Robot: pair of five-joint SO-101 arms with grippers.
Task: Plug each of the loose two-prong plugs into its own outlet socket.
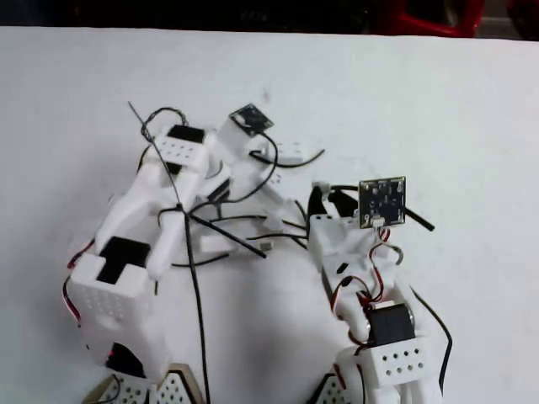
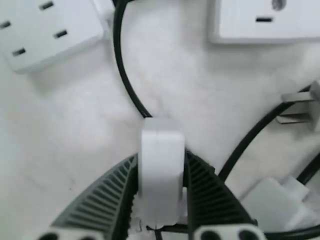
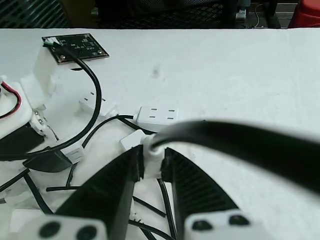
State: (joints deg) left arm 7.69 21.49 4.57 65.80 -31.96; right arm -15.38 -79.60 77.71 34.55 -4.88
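Closest to us, our left fingers (image 2: 112,197) clamp both flanks of a white plug body (image 2: 160,170), and its black cord (image 2: 122,75) curves away past the fingertips. We cannot see which way its prongs face. Beyond the tips to one side lies a white outlet block (image 2: 45,25), and a second outlet (image 2: 265,17) lies beyond to the other side. A loose plug's bare prongs (image 2: 300,107) rest on the worktop (image 2: 75,125) beside the fingers. Our right fingers (image 3: 192,182) likewise pinch a small white plug (image 3: 152,155), its thick cord (image 3: 240,141) arching away, with a two-socket block (image 3: 157,115) just ahead of the tips.

We judge both plugs gripped but neither seated. To do this well, we should turn each wrist until the prongs match the slots. Then we approach squarely, push straight along the prongs, and keep the cords from dragging the light blocks aside.
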